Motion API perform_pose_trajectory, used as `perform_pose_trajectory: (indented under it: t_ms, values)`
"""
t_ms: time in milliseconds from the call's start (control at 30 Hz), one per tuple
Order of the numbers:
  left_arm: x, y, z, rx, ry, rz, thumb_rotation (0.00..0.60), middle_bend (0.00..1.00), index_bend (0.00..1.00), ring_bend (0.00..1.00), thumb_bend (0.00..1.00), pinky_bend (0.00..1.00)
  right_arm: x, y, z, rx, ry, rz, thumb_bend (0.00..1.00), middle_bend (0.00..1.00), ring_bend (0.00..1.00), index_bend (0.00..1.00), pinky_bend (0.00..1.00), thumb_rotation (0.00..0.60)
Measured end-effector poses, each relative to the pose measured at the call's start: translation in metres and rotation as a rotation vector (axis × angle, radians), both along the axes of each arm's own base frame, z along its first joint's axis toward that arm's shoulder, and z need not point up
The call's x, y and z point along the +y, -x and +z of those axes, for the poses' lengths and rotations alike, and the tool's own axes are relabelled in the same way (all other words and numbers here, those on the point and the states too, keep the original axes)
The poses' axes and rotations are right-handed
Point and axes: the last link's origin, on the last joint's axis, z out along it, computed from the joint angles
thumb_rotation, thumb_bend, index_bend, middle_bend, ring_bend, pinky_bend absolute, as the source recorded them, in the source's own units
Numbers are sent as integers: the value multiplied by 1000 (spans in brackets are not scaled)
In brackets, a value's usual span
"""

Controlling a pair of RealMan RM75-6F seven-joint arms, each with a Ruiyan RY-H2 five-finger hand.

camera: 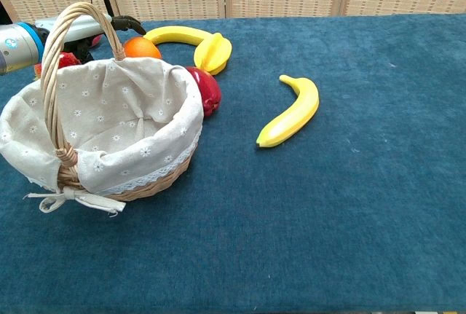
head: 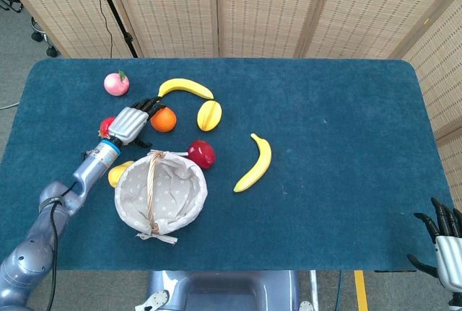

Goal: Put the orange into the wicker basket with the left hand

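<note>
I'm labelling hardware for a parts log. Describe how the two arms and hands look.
The left hand has a silver-grey ribbed back and black fingers. Behind its wrist sits a blue band, then a grey-blue metallic arm with a black cable alongside. The right hand, at the frame's corner, shows the same silver back and black fingers; its arm is out of view.

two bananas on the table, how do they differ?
The far banana lies crosswise near the left hand, arching away from the robot; the near banana lies more lengthwise, alone on open cloth. The far banana nearly meets the starfruit; the near banana touches nothing. Both are yellow, curved, similar in size.
</note>
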Motion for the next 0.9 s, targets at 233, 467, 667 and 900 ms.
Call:
perform_pose_trajectory:
  t_ms: [233,467,667,900]
  values:
    - [2,-2,-8,4,5,28,600,102,204,122,159,260,2,2,1,-6,3,-7,0,0,27,225,16,600]
    - [1,-4,-15,0,-7,32,600,387,534,370,421,438,4,4,4,-25,-1,-6,0,0,27,226,17,600]
    - [-2,-3,-15,-8,-23,17,600,509,647,477,514,496,5,3,4,-38,-6,2,0,0,27,227,19,600]
    - [-8,1,-2,-39,-55,-28,600,511,647,483,516,498,7,4,4,-57,-11,6,0,0,27,227,19,600]
